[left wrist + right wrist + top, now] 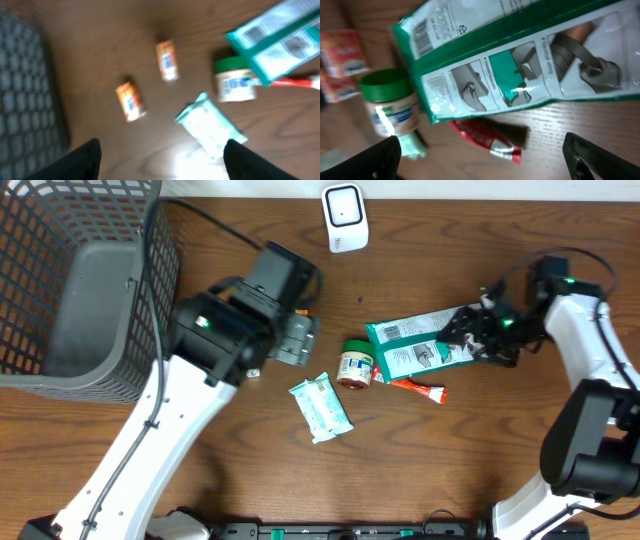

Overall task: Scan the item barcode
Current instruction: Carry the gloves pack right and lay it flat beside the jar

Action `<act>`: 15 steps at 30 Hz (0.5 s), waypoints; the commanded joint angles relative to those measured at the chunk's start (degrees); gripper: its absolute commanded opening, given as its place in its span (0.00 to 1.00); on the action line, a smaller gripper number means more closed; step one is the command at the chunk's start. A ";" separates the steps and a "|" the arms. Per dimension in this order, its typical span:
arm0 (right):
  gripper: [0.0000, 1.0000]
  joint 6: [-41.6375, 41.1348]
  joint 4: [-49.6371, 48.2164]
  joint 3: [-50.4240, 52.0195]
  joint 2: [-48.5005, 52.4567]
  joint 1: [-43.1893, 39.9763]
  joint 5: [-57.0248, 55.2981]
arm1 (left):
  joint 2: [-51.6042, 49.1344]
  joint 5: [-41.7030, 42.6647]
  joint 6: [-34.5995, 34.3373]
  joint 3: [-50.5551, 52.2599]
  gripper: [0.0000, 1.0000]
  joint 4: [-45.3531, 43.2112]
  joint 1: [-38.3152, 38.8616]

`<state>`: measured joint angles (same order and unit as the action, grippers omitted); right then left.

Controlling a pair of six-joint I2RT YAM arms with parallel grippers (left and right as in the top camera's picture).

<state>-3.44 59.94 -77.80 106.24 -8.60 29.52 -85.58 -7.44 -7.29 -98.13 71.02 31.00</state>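
Overhead view: the green package (420, 345), judged to be the item for scanning, is seen lying flat on the table at about 3 o'clock from the centre. The white scanner (345, 218) stands well apart from it at 12 o'clock. The right gripper (478, 332) is placed at the package's 3 o'clock end. Its fingers are spread wide in the right wrist view and nothing is clamped between them. The left gripper (162, 160) is likewise seen spread and empty, hanging above the loose items.

The package is judged to be a light, flat film pouch that is glossy and likely slippery, and floppy enough to sag or fold if it is lifted by one corner. A barcode (422, 31) is printed near the corner at the 9 o'clock end, so that end is best left uncovered. A hold on the opposite end is suggested, across the stiffer sealed edge, with the pinch set well in from the rim so the film is not pulled out.

The pouch's 9 o'clock corner lies just beside the green-lidded jar (355, 365). A red tube (418, 388) lies against its 6 o'clock edge, perhaps partly under it. Both could be dragged along when the pouch is raised. The pouch's contents cannot be told for certain, so its weight is only estimated.
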 commanded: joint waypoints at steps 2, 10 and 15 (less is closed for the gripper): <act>0.99 -4.81 -3.52 1.49 0.15 3.39 -11.06 | -0.22 -0.55 -4.22 0.00 0.79 2.60 -4.00; 0.99 -8.61 -13.92 6.58 0.15 5.62 -12.79 | -0.24 -0.59 -4.20 1.31 0.80 2.91 -4.57; 0.99 -8.76 -22.88 12.39 0.15 5.60 -13.07 | -0.26 -0.61 -4.20 1.42 0.80 2.91 -4.57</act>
<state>-10.90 39.24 -67.83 106.24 -3.29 17.54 -85.71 -7.68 -10.72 -97.25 73.56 26.68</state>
